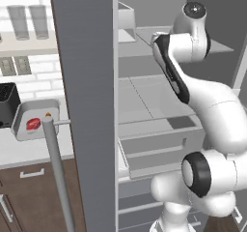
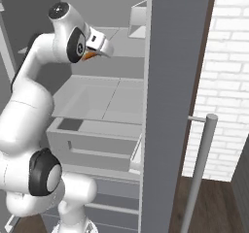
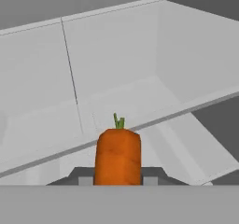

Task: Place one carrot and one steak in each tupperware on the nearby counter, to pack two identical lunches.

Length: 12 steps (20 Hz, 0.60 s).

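Note:
An orange carrot (image 3: pixel 117 155) with a short green stub stands between my gripper's (image 3: pixel 117 179) fingertips, and the gripper is shut on it. In the right base view the gripper (image 2: pixel 100 45) hangs inside the open fridge above a shelf, with a sliver of the carrot (image 2: pixel 87 56) showing under the hand. On the counter (image 1: pixel 29 151) to the left sits a light-grey tupperware (image 1: pixel 36 104) holding a red steak (image 1: pixel 33 124) and another small carrot (image 1: pixel 48 114).
The grey fridge door (image 1: pixel 84 105) stands open between the arm and the counter, its bar handle (image 1: pixel 58 173) jutting forward. Fridge shelves (image 2: pixel 97 98) and a drawer (image 2: pixel 92 147) lie below the hand. A black toaster (image 1: pixel 7 103) stands left of the tupperware.

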### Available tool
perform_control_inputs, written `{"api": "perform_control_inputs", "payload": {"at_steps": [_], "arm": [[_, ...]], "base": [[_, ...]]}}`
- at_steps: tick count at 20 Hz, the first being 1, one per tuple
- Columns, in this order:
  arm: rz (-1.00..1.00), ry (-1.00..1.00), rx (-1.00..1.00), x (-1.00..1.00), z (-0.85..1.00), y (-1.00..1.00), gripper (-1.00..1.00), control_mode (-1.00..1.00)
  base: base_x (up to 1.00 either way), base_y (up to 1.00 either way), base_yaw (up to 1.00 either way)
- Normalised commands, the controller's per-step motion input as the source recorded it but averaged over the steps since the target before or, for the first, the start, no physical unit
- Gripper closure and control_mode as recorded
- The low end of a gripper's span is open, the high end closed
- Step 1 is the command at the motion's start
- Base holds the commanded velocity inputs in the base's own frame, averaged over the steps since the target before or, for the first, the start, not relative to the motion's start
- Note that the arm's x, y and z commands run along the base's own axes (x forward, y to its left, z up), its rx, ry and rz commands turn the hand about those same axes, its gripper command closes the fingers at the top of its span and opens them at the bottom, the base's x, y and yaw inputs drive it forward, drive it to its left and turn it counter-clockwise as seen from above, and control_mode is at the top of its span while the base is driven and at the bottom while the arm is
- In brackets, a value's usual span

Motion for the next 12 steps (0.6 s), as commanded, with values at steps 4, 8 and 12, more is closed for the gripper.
{"api": "perform_control_inputs", "payload": {"at_steps": [4,8,12], "arm": [[0.0,-0.05,0.02,-1.0,0.0,0.0,1.0,-1.0],[0.01,0.0,0.0,-1.0,0.0,0.0,1.0,-1.0],[0.06,0.02,0.0,-1.0,-0.17,0.0,1.0,-1.0]], "base": [[0.0,0.0,0.0],[0.0,0.0,0.0],[0.0,0.0,0.0]]}}
